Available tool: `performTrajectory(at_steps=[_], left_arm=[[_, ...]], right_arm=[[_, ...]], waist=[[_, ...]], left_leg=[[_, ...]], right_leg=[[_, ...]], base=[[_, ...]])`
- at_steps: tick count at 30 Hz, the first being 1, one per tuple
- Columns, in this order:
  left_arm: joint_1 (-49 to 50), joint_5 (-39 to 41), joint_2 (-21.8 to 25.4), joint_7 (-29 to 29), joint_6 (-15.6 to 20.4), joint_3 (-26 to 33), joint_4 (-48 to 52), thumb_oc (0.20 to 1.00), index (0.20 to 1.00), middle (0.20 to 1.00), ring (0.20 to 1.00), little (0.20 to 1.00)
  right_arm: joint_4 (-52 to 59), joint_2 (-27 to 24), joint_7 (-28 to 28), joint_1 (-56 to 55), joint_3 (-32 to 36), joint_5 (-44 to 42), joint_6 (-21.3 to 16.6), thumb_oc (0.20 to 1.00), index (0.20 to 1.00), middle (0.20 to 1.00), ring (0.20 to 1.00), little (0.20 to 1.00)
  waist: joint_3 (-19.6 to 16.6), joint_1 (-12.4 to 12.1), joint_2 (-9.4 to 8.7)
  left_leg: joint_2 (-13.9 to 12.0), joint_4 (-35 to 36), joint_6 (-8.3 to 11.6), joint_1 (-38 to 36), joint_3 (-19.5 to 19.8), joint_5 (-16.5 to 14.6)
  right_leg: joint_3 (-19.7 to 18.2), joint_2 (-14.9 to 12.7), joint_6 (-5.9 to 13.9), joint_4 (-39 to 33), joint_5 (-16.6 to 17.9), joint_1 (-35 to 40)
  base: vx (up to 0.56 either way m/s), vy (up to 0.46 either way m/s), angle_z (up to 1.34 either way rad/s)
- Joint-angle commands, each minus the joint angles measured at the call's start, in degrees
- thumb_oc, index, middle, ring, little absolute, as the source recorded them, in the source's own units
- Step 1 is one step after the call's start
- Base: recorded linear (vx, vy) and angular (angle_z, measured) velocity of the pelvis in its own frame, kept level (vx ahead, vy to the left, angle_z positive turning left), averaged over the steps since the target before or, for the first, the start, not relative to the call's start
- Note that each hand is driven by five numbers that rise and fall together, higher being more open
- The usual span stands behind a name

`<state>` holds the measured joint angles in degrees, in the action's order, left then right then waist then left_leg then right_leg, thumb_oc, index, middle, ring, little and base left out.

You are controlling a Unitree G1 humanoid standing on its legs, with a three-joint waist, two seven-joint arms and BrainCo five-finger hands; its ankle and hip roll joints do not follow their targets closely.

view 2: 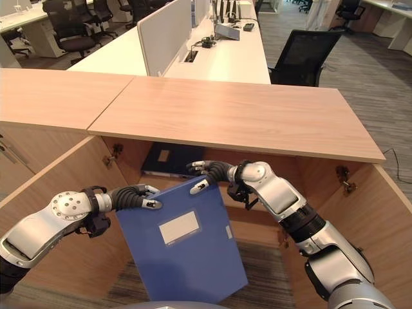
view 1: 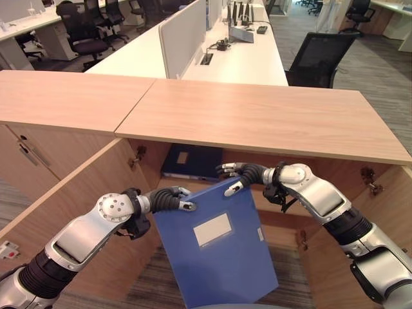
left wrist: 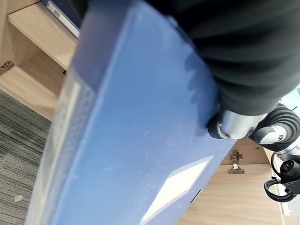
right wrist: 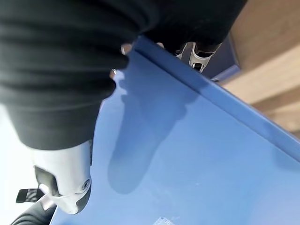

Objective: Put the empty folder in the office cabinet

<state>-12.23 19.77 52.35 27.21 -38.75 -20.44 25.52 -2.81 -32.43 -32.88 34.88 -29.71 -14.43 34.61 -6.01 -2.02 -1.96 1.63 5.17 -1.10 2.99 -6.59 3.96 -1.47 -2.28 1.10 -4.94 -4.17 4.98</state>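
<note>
Blue folder (view 1: 215,248) at frame centre, tilted before open cabinet (view 1: 270,122); left robot hand (view 1: 168,199) clasps its top edge and right robot hand (view 1: 241,175) is open at it.

Head stereo pair and two wrist cameras

Both eye views look down from the head, across the cabinet (view 1: 257,116) top into its open front, sharing nearly the same scene. Each wrist view looks along its own hand from very close, against the blue folder (left wrist: 140,140) face; both share that folder.
</note>
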Motion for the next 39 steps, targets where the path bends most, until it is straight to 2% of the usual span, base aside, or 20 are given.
performTrajectory(at_steps=[1,8,20,24,31,39], left_arm=[[-7.5,-0.4,-1.6,-2.7,3.9,4.6,-2.9,0.200,0.200,0.200,0.200,0.200],[-7.4,-0.6,-1.0,-2.3,3.4,6.1,-2.4,0.200,0.200,0.200,0.200,0.200],[-8.5,-0.4,-1.8,-4.2,3.9,7.5,-2.1,0.200,0.200,0.200,0.200,0.200],[-9.5,-0.3,-3.4,-4.4,4.0,6.8,-2.9,0.200,0.200,0.200,0.200,0.200],[-11.2,0.1,-6.7,-5.2,5.0,5.0,-5.2,0.200,0.200,0.200,0.200,0.200],[-12.1,0.9,-10.5,-6.2,6.1,4.3,-6.9,0.200,0.200,0.200,0.200,0.200]], right_arm=[[-1.5,0.9,-6.0,-2.5,-0.6,3.0,0.4,1.000,1.000,1.000,1.000,1.000],[-3.5,-1.1,-11.2,-10.3,3.7,8.7,0.3,1.000,1.000,1.000,1.000,1.000],[-6.7,0.1,-13.6,-15.2,8.0,10.5,-0.6,1.000,1.000,1.000,1.000,1.000],[-6.5,2.8,-15.5,-14.6,6.4,8.9,-1.2,1.000,1.000,1.000,1.000,1.000],[-10.9,11.1,-14.8,-12.4,3.7,5.0,-1.8,1.000,1.000,1.000,1.000,1.000],[-15.7,18.7,-15.6,-12.7,1.5,4.6,-2.7,1.000,1.000,1.000,1.000,1.000]], waist=[[-3.0,-0.4,0.71],[-2.7,-0.9,0.92],[-2.4,-1.5,0.96],[-2.4,-1.8,1.00],[-2.3,-2.2,0.95],[-2.3,-2.6,0.94]], left_leg=[[-1.2,-0.2,0.77,-5.1,2.0,-9.0],[-1.3,-0.2,0.73,-5.3,2.2,-9.0],[-1.2,-0.2,0.75,-5.5,2.4,-8.7],[-1.2,-0.2,0.81,-5.5,2.5,-8.7],[-1.2,-0.2,0.89,-5.6,2.4,-8.8],[-1.2,-0.2,0.86,-5.7,2.3,-8.8]], right_leg=[[0.9,1.5,-2.36,-0.1,4.1,-5.1],[0.9,1.5,-2.44,-0.1,3.9,-4.9],[1.2,1.4,-2.45,-0.1,4.0,-4.6],[1.3,1.5,-2.48,-0.1,3.9,-4.6],[1.3,1.6,-2.46,-0.1,4.0,-4.5],[1.3,1.6,-2.38,-0.1,3.9,-4.6]], base=[[0.00,0.000,0.00],[0.00,0.000,0.00],[0.00,0.000,0.00],[0.00,0.000,0.00],[0.00,0.000,0.00],[0.00,0.000,0.00]])
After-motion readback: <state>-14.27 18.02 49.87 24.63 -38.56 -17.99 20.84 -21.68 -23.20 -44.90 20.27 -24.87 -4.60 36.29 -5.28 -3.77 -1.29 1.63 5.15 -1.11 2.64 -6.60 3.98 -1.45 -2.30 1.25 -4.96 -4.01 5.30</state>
